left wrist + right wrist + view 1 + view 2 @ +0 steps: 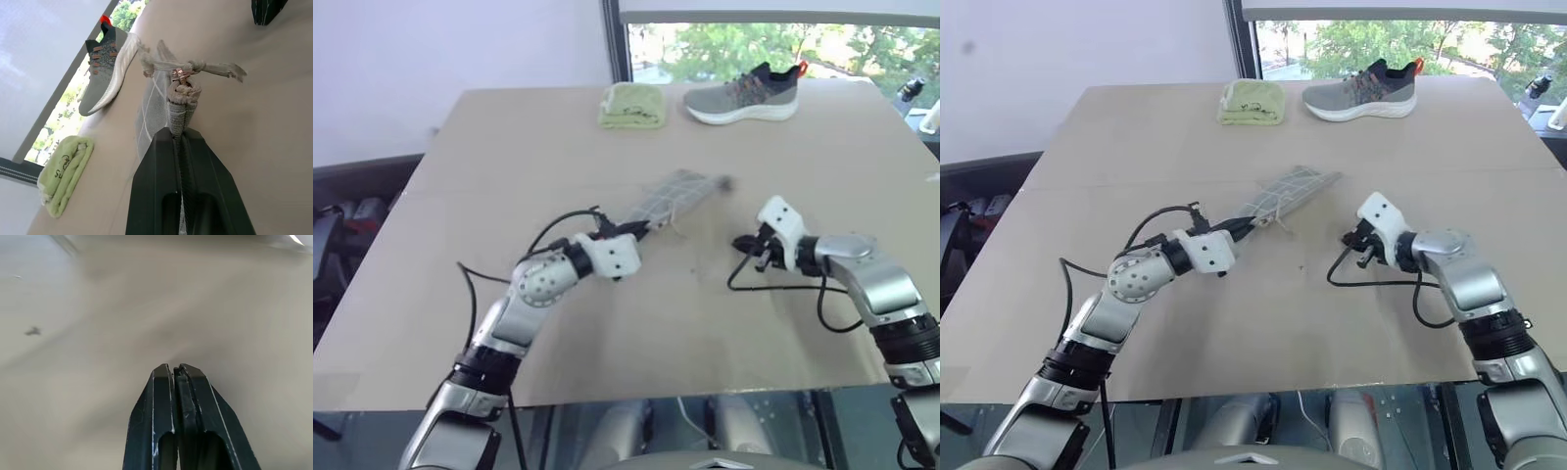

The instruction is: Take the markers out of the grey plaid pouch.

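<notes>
Grey plaid pouch [1283, 196] lies mid-table, one end pinched in my left gripper [1252, 223], its zipper pull knotted with a pale cord. I judge I should keep that end raised and steady. My right gripper [1355, 241] is pressed together on nothing, well apart from it. No markers visible.

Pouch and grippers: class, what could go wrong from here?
The left gripper pinches only one end of the pouch, so fabric might slip out when tugged. The right gripper is shut on nothing, away from the pouch, so nothing steadies the far end. No markers are visible; they may stay stuck inside.
</notes>
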Available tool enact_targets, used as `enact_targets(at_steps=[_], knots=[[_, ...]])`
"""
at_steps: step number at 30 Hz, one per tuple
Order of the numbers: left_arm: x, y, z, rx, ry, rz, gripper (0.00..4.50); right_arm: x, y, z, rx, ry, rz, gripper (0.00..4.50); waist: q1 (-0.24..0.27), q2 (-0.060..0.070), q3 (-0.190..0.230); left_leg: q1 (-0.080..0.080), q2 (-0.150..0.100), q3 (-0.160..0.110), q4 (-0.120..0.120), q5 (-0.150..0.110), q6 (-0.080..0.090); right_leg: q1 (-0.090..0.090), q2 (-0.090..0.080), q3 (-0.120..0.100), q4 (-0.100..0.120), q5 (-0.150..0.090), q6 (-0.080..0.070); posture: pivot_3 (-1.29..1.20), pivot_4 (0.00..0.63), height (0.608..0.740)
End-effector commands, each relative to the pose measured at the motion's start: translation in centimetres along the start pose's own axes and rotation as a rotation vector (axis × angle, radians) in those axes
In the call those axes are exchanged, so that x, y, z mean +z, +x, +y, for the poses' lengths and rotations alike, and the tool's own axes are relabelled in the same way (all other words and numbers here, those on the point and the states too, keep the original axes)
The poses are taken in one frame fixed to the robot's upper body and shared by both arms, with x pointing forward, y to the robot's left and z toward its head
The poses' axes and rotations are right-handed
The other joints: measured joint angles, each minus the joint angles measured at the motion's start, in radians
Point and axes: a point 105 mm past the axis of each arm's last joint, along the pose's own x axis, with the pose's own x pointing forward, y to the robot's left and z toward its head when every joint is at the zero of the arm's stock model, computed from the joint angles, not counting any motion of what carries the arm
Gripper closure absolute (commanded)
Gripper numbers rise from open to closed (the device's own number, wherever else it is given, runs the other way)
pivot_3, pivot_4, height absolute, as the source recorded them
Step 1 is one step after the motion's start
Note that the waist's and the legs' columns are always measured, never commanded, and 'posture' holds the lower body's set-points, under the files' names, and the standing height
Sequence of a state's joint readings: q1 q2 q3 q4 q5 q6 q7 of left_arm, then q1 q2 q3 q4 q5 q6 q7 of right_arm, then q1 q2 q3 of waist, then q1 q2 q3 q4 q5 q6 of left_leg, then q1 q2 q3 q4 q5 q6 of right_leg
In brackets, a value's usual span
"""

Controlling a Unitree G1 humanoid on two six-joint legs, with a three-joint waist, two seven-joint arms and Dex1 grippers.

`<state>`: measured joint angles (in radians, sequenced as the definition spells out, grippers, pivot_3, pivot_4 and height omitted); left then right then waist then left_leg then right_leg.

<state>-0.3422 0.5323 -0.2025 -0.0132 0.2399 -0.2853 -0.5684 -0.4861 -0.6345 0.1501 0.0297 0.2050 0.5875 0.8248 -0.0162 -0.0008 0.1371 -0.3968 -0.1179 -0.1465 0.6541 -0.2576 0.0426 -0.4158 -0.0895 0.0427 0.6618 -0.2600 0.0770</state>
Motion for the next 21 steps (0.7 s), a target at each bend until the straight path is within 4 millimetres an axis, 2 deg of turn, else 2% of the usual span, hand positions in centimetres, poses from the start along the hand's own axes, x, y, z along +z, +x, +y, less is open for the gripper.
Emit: enact_targets(at_steps=[1, 5, 6, 9, 12, 21], knots=[[1.2, -0.3, 1.1, 0.038, 0.0, -0.033, 4.5, 2.2, -0.5, -0.5, -0.013, -0.032, -0.081, 4.36, 0.001, 0.0, 0.0, 0.0, 0.0, 0.0, 0.0, 0.0, 0.0, 0.0, 0.0, 0.0, 0.0, 0.0, 0.0, 0.0, 0.15, 0.74], [1.5, -0.2, 0.9, 0.026, -0.008, -0.045, 4.5, 4.7, 0.2, 2.2, 0.121, 0.0, -0.179, 4.36, 0.0, 0.0, 0.0, 0.0, 0.0, 0.0, 0.0, 0.0, 0.0, 0.0, 0.0, 0.0, 0.0, 0.0, 0.0, 0.0, 0.15, 0.74], [1.6, -0.1, 0.9, 0.025, -0.009, -0.048, 4.5, 5.3, 0.2, 3.2, 0.178, 0.009, -0.201, 4.13, 0.0, 0.0, 0.0, 0.0, 0.0, 0.0, 0.0, 0.0, 0.0, 0.0, 0.0, 0.0, 0.0, 0.0, 0.0, 0.0, 0.15, 0.74], [1.8, 0.0, 0.8, 0.022, -0.014, -0.054, 4.5, 6.4, 0.7, 4.7, 0.225, -0.003, -0.22, 3.05, 0.002, 0.0, 0.0, 0.0, 0.0, 0.0, 0.0, 0.0, 0.0, 0.0, 0.0, 0.0, 0.0, 0.0, 0.0, 0.0, 0.15, 0.74], [2.1, 0.1, 0.6, 0.012, -0.017, -0.064, 4.5, 7.4, 1.3, 5.9, 0.259, 0.026, -0.247, 1.61, 0.003, 0.0, 0.0, 0.0, 0.0, 0.0, 0.0, 0.0, 0.0, 0.0, 0.0, 0.0, 0.0, 0.0, 0.0, 0.0, 0.15, 0.74], [2.7, 0.4, 0.3, 0.006, -0.024, -0.08, 4.5, 8.3, 2.5, 7.6, 0.319, 0.071, -0.282, 1.61, 0.0, 0.0, 0.0, 0.0, 0.0, -0.001, 0.0, 0.0, 0.0, 0.0, 0.0, 0.0, 0.0, 0.0, 0.0, 0.0, 0.15, 0.74]])
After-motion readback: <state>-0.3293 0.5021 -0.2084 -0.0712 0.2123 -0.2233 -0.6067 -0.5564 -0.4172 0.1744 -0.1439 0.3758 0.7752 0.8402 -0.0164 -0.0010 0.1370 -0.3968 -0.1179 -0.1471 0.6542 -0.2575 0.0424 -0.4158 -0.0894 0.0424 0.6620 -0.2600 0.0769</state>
